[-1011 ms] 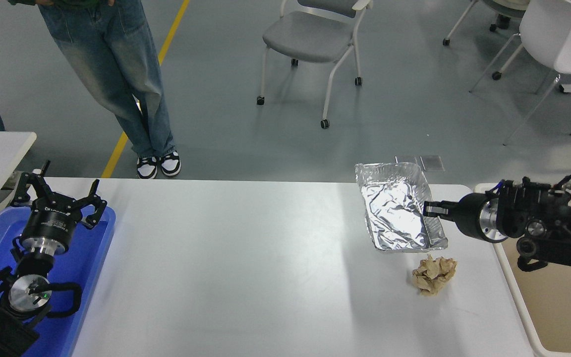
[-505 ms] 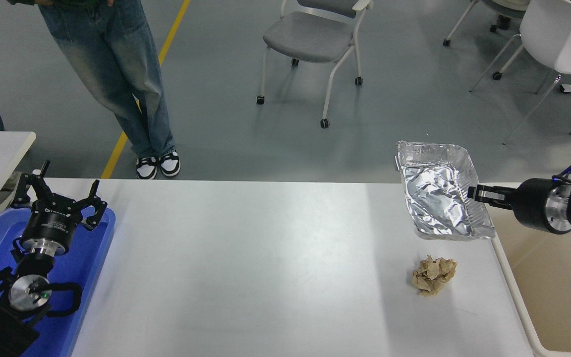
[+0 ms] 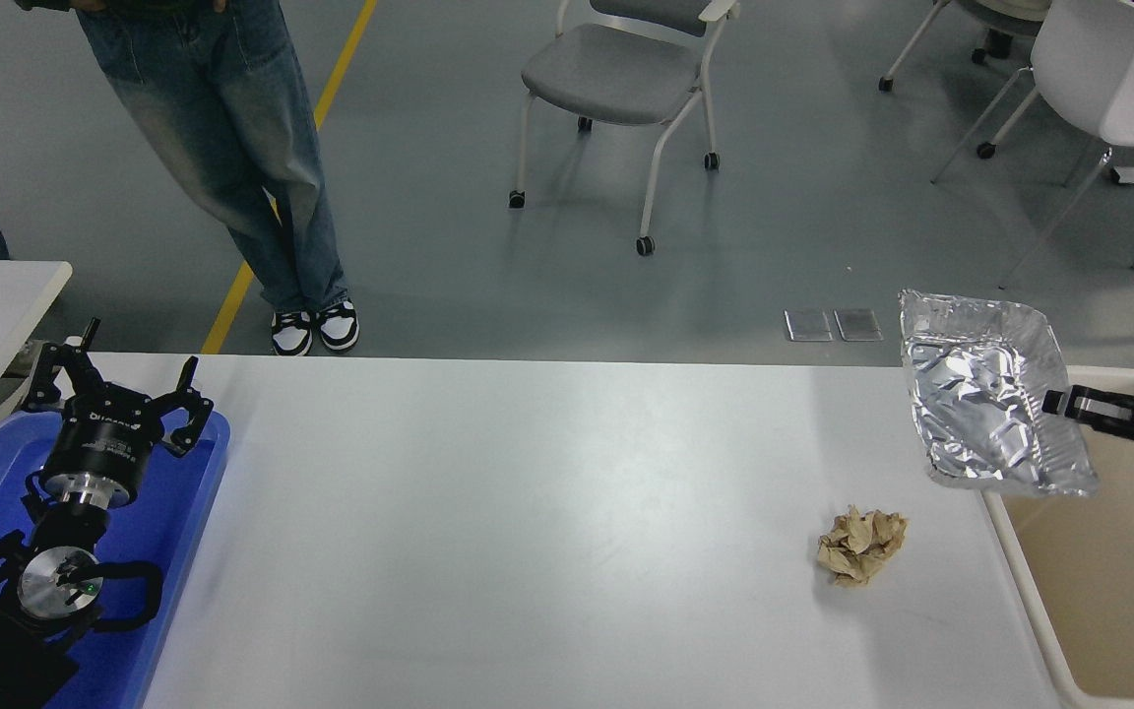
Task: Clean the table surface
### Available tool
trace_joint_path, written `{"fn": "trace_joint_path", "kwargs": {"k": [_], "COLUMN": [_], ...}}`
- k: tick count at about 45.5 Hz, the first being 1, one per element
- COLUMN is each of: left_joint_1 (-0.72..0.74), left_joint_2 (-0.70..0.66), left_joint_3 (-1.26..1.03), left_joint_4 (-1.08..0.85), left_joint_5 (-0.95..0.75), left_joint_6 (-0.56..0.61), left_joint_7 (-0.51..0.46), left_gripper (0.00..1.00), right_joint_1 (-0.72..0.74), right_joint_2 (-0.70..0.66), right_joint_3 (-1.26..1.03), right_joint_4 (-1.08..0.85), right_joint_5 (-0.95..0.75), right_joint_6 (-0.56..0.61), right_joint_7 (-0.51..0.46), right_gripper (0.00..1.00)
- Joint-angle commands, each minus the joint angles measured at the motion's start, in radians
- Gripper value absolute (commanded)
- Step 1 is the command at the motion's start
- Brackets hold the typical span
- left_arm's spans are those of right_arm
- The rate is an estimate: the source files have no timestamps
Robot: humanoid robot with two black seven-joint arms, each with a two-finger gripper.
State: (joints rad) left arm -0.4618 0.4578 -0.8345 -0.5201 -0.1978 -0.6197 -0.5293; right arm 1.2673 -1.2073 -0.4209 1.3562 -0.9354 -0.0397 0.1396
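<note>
Foil tray (image 3: 990, 404) moved right; table surface (image 3: 528, 532) runs left-right.

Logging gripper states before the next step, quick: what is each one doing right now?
Left gripper: open, empty, parked over the blue tray.
Right gripper: shut on the foil tray.

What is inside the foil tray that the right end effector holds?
The foil tray shows only crinkled bare foil inside; nothing lies in it. The right end effector grips its right rim, and that wall hides none of the bottom.
</note>
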Motion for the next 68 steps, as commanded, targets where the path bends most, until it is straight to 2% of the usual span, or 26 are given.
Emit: {"fn": "trace_joint_path", "kwargs": {"k": [1,18,26,36,48,57,68], "left_joint_1": [0.000,0.000,0.000,-0.001,0.000,0.000,0.000], "left_joint_2": [-0.001,-0.001,-0.001,0.001,0.001,0.001,0.001], "left_joint_3": [0.000,0.000,0.000,0.000,0.000,0.000,0.000], "left_joint_4": [0.000,0.000,0.000,0.000,0.000,0.000,0.000], "left_joint_5": [0.000,0.000,0.000,0.000,0.000,0.000,0.000], "left_joint_6": [0.000,0.000,0.000,0.000,0.000,0.000,0.000], "left_joint_7": [0.000,-0.001,0.000,0.000,0.000,0.000,0.000], "left_gripper": [1.00,1.00,1.00,1.00,1.00,1.00,1.00], "right_joint_1": [-0.086,-0.259,-0.370,-0.430,-0.525,-0.589,-0.625], "right_joint_2": [0.008,0.161,0.235,0.322,0.494,0.591,0.603], "right_joint_3": [0.002,0.020,0.083,0.094,0.082,0.077,0.079], "right_joint_4": [-0.121,-0.419,-0.589,-0.767,-1.118,-1.315,-1.341], "right_joint_5": [0.018,0.132,0.153,0.156,0.216,0.227,0.247], "right_joint_6": [-0.026,-0.055,-0.048,-0.042,0.007,0.024,0.011], "right_joint_7": [0.063,0.212,0.258,0.310,0.390,0.410,0.393], "right_gripper": [0.00,0.00,0.00,0.00,0.00,0.00,0.00]}}
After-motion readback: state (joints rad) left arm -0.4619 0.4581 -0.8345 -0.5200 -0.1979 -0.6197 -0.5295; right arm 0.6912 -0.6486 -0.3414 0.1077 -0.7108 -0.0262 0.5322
